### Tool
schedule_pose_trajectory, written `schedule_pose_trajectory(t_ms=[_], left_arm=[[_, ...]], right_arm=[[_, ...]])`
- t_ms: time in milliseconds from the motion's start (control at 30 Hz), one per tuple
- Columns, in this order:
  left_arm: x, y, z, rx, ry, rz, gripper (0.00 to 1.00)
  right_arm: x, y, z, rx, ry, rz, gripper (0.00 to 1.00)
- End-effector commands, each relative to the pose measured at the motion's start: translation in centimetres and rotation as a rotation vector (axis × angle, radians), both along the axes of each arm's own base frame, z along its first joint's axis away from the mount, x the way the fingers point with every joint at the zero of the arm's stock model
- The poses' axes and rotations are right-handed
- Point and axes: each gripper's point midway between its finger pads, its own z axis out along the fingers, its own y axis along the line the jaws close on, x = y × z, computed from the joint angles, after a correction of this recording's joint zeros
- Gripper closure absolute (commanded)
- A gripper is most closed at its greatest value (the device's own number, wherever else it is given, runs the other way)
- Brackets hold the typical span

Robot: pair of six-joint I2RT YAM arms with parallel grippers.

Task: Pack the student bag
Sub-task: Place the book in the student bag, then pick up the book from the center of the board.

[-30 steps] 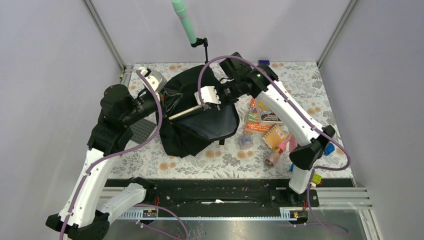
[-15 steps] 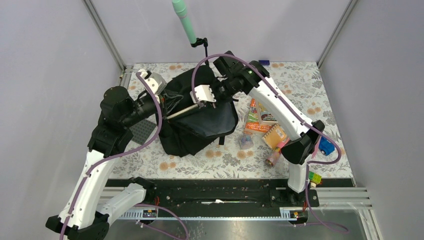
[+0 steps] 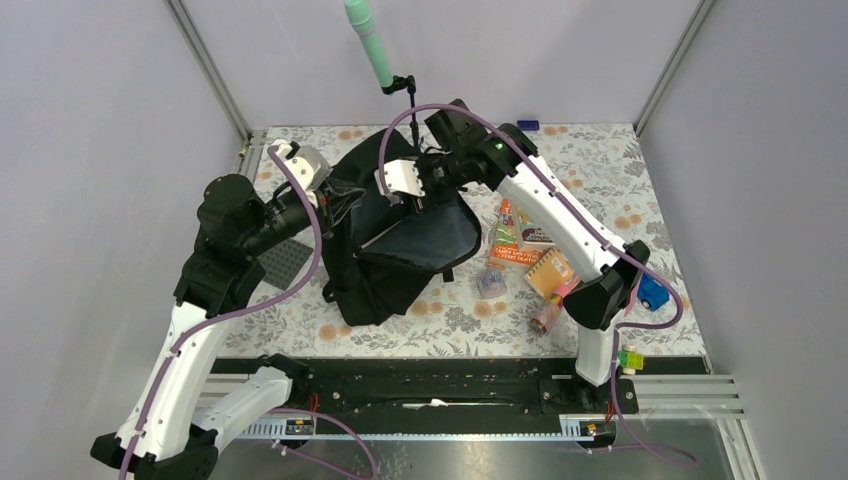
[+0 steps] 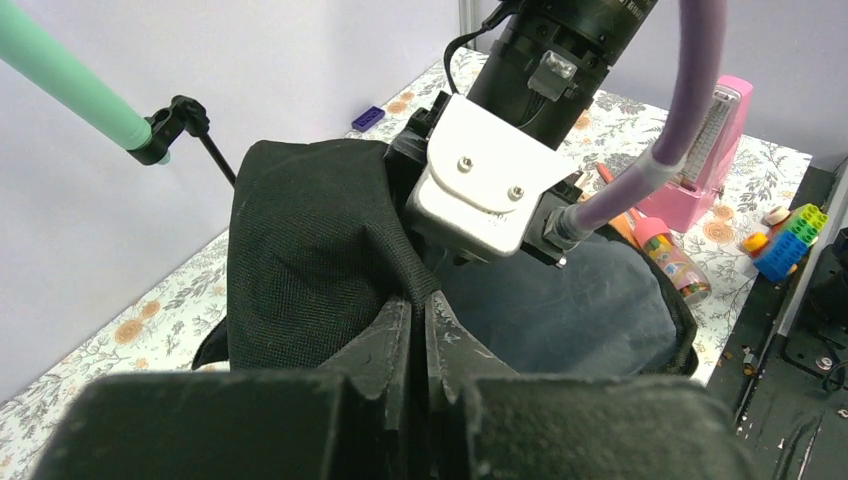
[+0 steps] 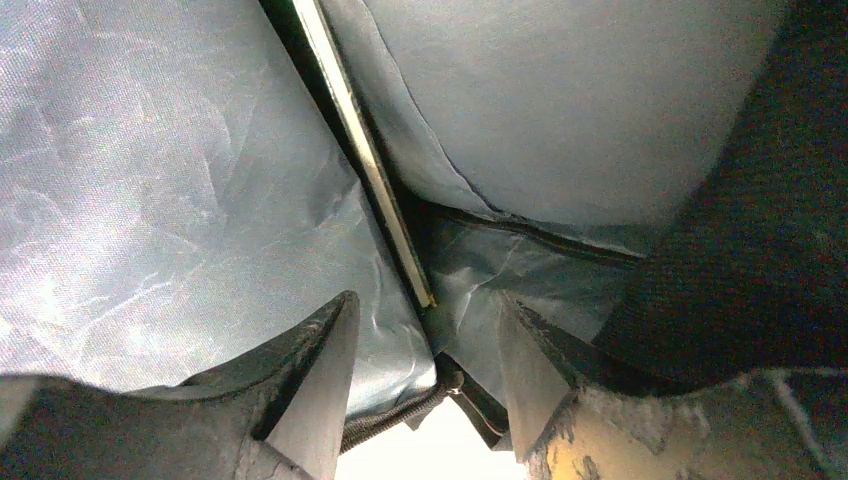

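Note:
The student bag (image 3: pixel 400 245), a black backpack with grey lining, lies open in the middle of the table. My left gripper (image 3: pixel 336 198) is shut on the bag's black fabric rim (image 4: pixel 330 240) and holds the opening up; its tips (image 4: pixel 420 302) are pinched together on the edge. My right gripper (image 3: pixel 408 190) reaches down into the bag's mouth. In the right wrist view it (image 5: pixel 428 300) is open among grey lining (image 5: pixel 150 180). A thin flat pale strip (image 5: pixel 362 165) lies in a fold of the lining, with its end between the open jaws.
Right of the bag lie printed booklets (image 3: pixel 520 238), a brown notebook (image 3: pixel 550 270), a pink item (image 3: pixel 562 298), a blue toy (image 3: pixel 655 296) and a coloured block (image 3: pixel 630 358). A grey baseplate (image 3: pixel 285 262) lies left of the bag. A green pole (image 3: pixel 370 45) stands at the back.
My right gripper moved left and down into the bag with the thin strip, and its jaws now stand open. The bag's opening was pulled wider and its body shifted a little rightward and toward the front.

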Motion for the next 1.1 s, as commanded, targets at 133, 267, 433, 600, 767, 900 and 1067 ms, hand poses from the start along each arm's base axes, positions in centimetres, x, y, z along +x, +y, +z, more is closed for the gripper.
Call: schedule_pose_trajectory(t_ms=[133,267,433,600,767,900,1067], left_arm=[[-0.8,-0.1,3.3,-0.046,-0.128,-0.023,1.00],[0.0,0.3,3.2,-0.065,-0.119,0.026,1.00],[0.7,1.3,2.8,-0.096,-0.123,0.102,1.00],[0.7,1.5,2.2,-0.128,-0.135,0.119,1.00],[0.6,1.4,1.7,-0.161,-0.133,0.119,1.00],[0.6,1.3,1.3,-0.171,-0.131,0.114,1.00],[0.4,1.2,1.2,-0.173,-0.131,0.106,1.00]], right_arm=[[-0.7,-0.2,7.0,0.206,-0.113,-0.076,0.40],[-0.1,-0.9,9.1,0.367,-0.136,-0.232,0.26],[0.0,-4.8,13.1,0.601,-0.123,-0.567,0.04],[1.0,-11.0,12.4,0.694,-0.078,-0.943,0.00],[2.7,-19.2,8.0,0.804,0.075,-1.362,0.02],[3.0,-23.6,3.5,0.813,0.208,-1.582,0.00],[4.9,-27.2,-2.4,0.724,0.424,-1.783,0.00]])
